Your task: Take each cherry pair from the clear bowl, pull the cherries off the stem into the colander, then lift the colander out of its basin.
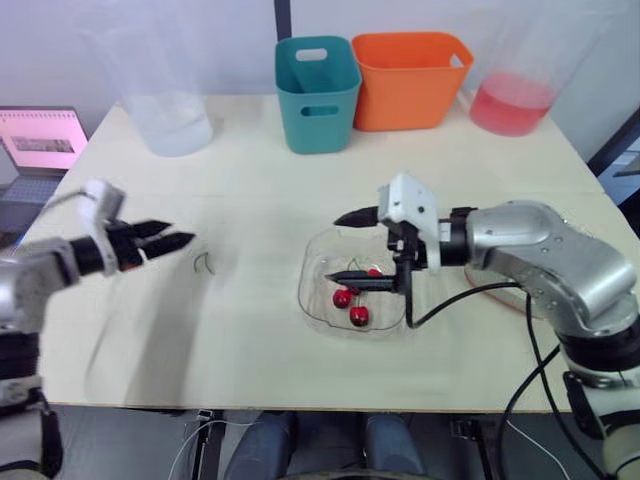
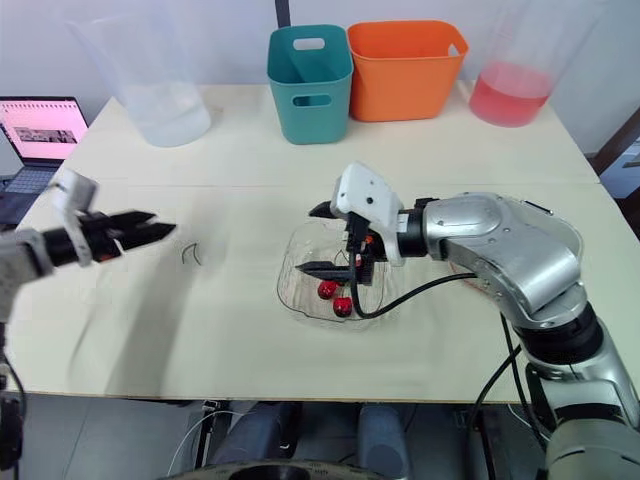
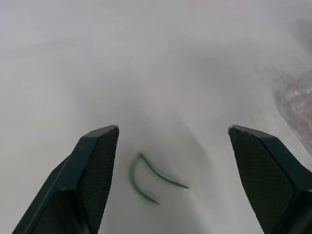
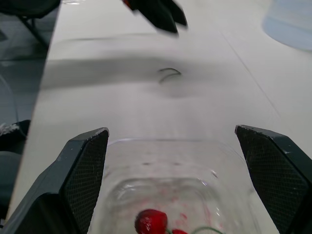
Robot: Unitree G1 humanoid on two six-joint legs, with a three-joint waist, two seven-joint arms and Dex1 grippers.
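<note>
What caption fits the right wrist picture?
Open right gripper at the bowl of cherries, bare stem on the table beyond.

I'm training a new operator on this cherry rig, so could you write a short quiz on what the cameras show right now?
1. True or false: the right gripper is shut on a cherry.
2. What lies on the table just ahead of the left gripper?
A. a whole cherry pair
B. a bare green stem
C. a spoon
3. Fill in: the red cherries lie in the ___.

Key:
1. False. It is open, poised over the clear bowl.
2. B
3. clear bowl
</note>
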